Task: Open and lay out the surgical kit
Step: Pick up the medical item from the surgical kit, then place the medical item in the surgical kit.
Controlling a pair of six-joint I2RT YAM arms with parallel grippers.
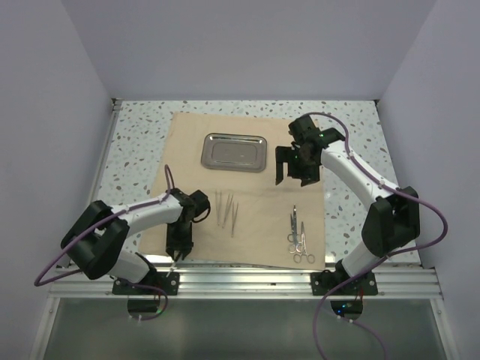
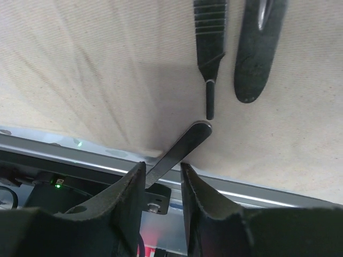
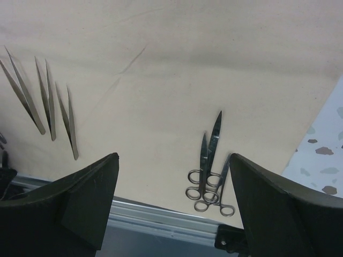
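Between the nearly closed jaws of the left gripper (image 2: pixel 162 170) a flat scalpel handle (image 2: pixel 185 144) lies not yet gripped, tip on the cloth wrap (image 2: pixel 96 69) by its near edge, beside a second scalpel (image 2: pixel 210 48); laying-out is judged underway, a gentle grip called for, the right gripper (image 1: pixel 294 174) held wide, empty.

Top: high up, looking down on whole table (image 1: pixel 135 142). Left wrist: tight behind left claw (image 2: pixel 162 167), facing cloth (image 2: pixel 80 64). Right wrist: farther back behind right claw (image 3: pixel 174 158); shares tweezers (image 3: pixel 48 101), scissors (image 3: pixel 210 160) with top.
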